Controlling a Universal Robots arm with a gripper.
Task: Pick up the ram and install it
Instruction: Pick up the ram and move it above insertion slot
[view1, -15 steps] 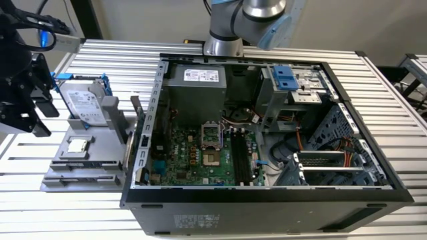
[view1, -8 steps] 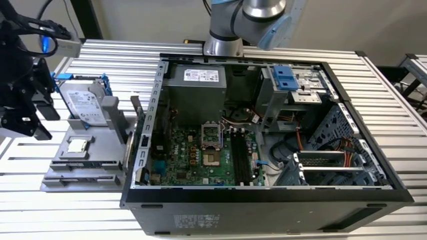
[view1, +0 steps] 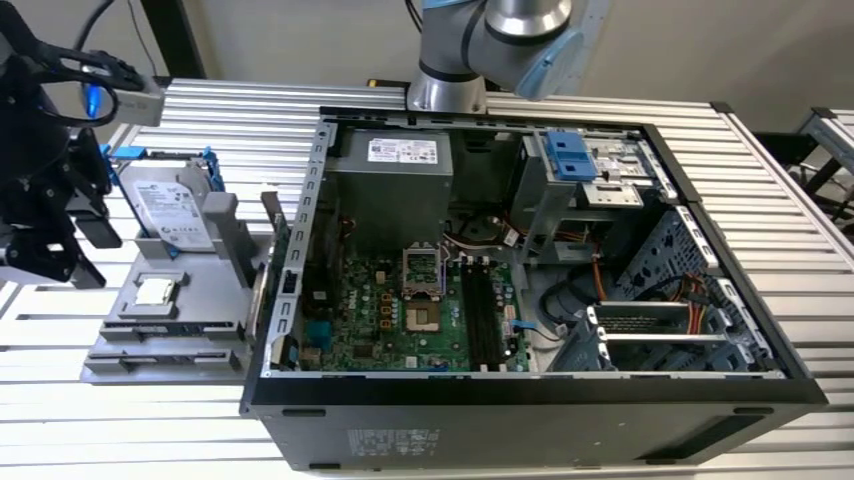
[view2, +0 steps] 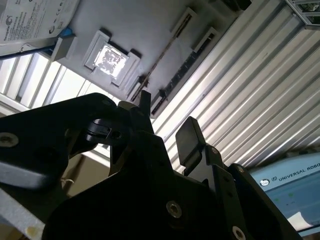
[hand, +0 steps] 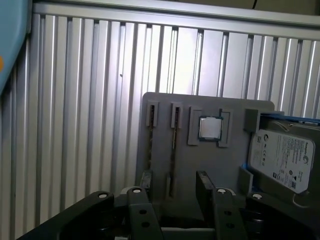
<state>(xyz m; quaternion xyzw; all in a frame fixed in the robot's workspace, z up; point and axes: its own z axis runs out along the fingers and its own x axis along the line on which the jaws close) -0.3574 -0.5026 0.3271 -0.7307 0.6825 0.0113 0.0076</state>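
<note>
Open gripper poised over the ram in its holder
In the first wrist view the fingers stand apart, seemingly one to each side of the thin stick, which sits on edge in a slot of the grey tray, near the processor chip and the hard drive. The ram looks light, stiff and fragile, so it is best pinched gently across its flat faces at mid-length

**Tray and Open Case**

A grey tray is being seen just beyond the fingers, with a processor chip ahead of them and a hard drive to one side. An open computer case is being shown well apart from them.
</note>
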